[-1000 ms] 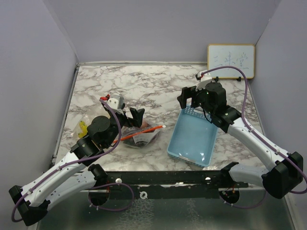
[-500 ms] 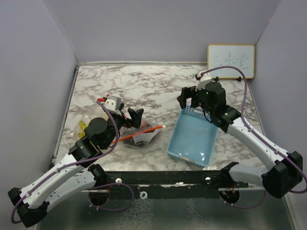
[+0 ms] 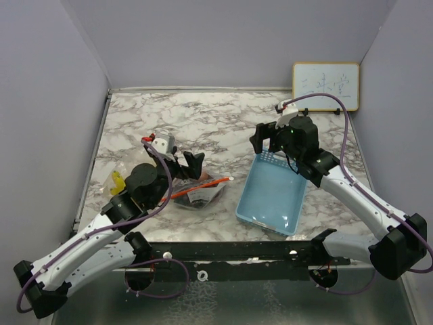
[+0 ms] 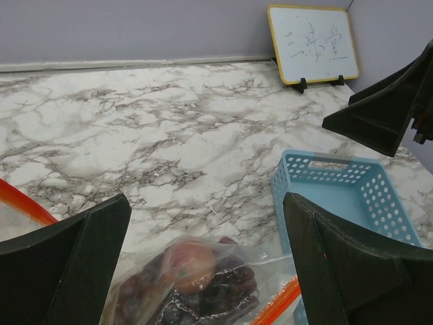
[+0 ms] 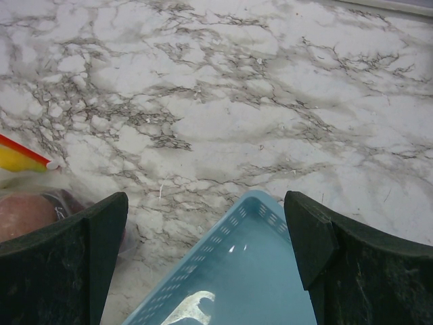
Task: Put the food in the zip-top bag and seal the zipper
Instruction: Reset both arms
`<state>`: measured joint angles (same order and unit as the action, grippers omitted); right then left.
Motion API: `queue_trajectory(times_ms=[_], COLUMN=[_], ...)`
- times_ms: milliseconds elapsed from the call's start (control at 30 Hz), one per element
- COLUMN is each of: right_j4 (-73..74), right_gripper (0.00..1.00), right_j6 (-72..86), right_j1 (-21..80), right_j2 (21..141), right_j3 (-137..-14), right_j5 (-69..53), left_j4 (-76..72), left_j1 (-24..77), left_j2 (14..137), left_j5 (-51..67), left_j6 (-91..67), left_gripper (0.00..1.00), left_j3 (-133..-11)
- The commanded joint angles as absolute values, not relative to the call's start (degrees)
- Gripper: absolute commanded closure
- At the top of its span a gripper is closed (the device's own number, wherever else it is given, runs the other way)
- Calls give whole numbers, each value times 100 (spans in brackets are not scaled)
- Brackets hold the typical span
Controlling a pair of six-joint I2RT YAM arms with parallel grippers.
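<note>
A clear zip-top bag [image 3: 200,191] with an orange zipper [image 3: 201,186] lies on the marble table near the front. Inside it I see a small red round fruit [image 4: 193,262] and dark purple grapes [image 4: 220,292]. I cannot make out the magenta piece. The yellow bananas [image 3: 116,181] lie outside the bag, left of my left arm. My left gripper [image 3: 191,164] is open and empty, held high above the bag's far side. My right gripper [image 3: 266,139] is open and empty above the far corner of the light blue basket [image 3: 274,193].
The basket [image 5: 243,284] stands right of the bag and holds no food. A small whiteboard [image 3: 325,86] leans on the back wall at the right. Purple walls close in the table at the left, back and right.
My left wrist shifted slightly left and came back. The bag, basket and right arm have not moved.
</note>
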<state>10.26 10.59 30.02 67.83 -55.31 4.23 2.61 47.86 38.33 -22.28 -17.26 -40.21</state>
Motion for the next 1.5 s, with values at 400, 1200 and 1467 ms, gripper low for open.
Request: queue_trajectory(times_ms=[400, 1200, 1467], right_j4=[1021, 1001, 884], right_gripper=[0, 1, 0], right_j6=[984, 1180, 1305], right_j1=[2997, 2997, 2996], right_j2=[6853, 6840, 6819], right_j3=[-5566, -5564, -5514], right_j5=[444, 613, 742], left_j4=[470, 916, 892], left_j1=[4765, 4776, 4781], left_j2=[4165, 4299, 4286], left_j5=[-3611, -4359, -4346], left_j6=[-2482, -3070, -3024], left_gripper=[1, 1, 1], left_j3=[-4318, -4542, -4526])
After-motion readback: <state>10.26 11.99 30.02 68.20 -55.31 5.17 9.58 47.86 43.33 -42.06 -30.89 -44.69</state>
